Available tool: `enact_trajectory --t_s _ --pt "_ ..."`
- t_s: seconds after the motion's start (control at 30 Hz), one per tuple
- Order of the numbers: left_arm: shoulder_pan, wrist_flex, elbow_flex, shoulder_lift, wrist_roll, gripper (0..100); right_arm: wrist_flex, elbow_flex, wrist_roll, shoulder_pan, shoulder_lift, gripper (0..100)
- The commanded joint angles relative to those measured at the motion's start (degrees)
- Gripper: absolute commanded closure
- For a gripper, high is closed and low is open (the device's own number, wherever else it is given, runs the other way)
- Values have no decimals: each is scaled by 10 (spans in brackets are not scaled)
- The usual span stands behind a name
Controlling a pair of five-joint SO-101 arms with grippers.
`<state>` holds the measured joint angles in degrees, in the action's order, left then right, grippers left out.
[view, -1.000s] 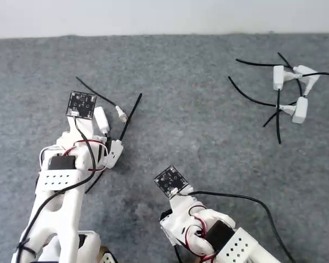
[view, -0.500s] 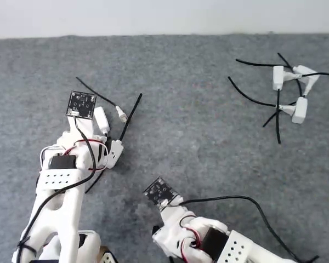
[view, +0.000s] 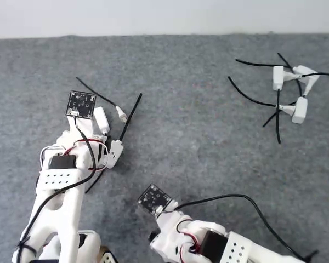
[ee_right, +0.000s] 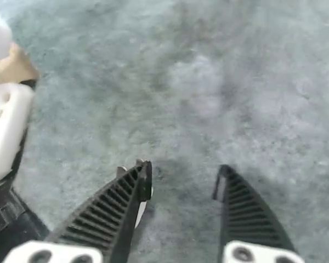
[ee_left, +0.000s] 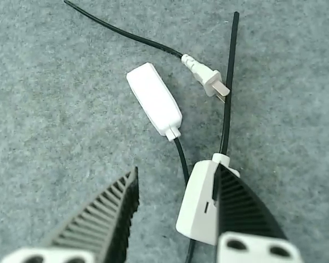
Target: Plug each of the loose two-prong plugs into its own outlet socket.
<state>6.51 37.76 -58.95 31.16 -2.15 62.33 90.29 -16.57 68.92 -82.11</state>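
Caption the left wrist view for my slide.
Open left gripper beside one outlet socket, a second socket and loose two-prong plug beyond.

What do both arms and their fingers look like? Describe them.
The left arm and right arm are both white plastic with hole-dotted plates, black motors, red and black cables, and a black square camera board at the wrist. The fingers are black, ribbed and triangular.

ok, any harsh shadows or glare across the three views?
High view: even, soft light on the grey mat, no glare, a faint shadow beside the left arm. Left wrist view: thin soft shadows along the plug and the nearest socket. Right wrist view: dark patches on the mat under the right end effector.
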Motion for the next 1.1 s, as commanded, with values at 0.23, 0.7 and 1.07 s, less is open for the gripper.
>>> enact_trajectory --t_s 0.23,0.7,1.07 --pt "4 -19 26 -1 8 783 22 -38 -6 28 4 699" --pt "4 -20 25 -2 9 783 5 -67 -40 -43 4 699" --pt "1 -47 8 -2 9 783 8 -108 -24 -51 4 965"
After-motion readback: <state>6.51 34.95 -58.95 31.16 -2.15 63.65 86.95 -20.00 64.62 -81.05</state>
